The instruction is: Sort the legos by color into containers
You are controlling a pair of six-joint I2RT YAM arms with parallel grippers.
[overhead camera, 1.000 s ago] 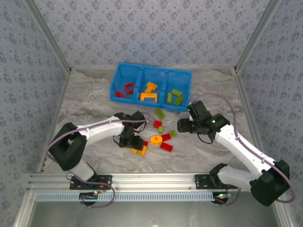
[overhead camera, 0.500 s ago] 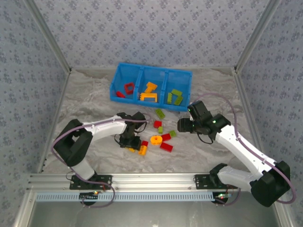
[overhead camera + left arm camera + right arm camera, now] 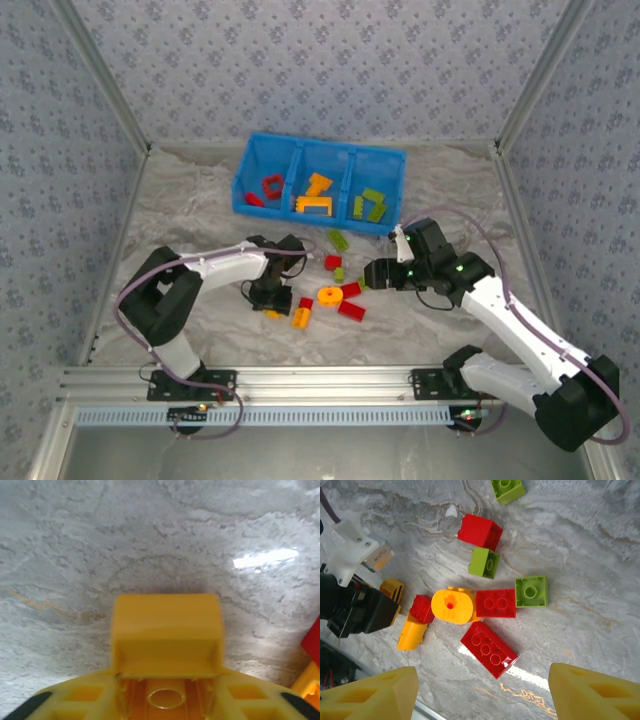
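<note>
From above, the blue bin (image 3: 270, 155) sits at twelve o'clock on the table, with red pieces in its left compartment, yellow in the middle and green in the right. A dozen or so loose legos (image 3: 340, 290) lie at the centre. The left gripper (image 3: 268, 303) is down at nine o'clock of that cluster, and the right gripper (image 3: 372, 275) hovers at three o'clock.

From the left wrist, a yellow brick (image 3: 167, 635) rests on the surface with the jaws set against both its flanks, so this looks like the pick-up step. Next I judge it needs a straight lift, then a carry toward twelve o'clock to the middle compartment.

From the right wrist, the fingers (image 3: 370, 695) stand wide apart and empty above a round yellow piece (image 3: 451, 606), red bricks and green ones.

The surface is a marbled grey-white sheet (image 3: 200, 230), slightly glossy. Patterned blue-grey walls (image 3: 320, 70) enclose it, with an aluminium rail (image 3: 300, 380) at six o'clock.
</note>
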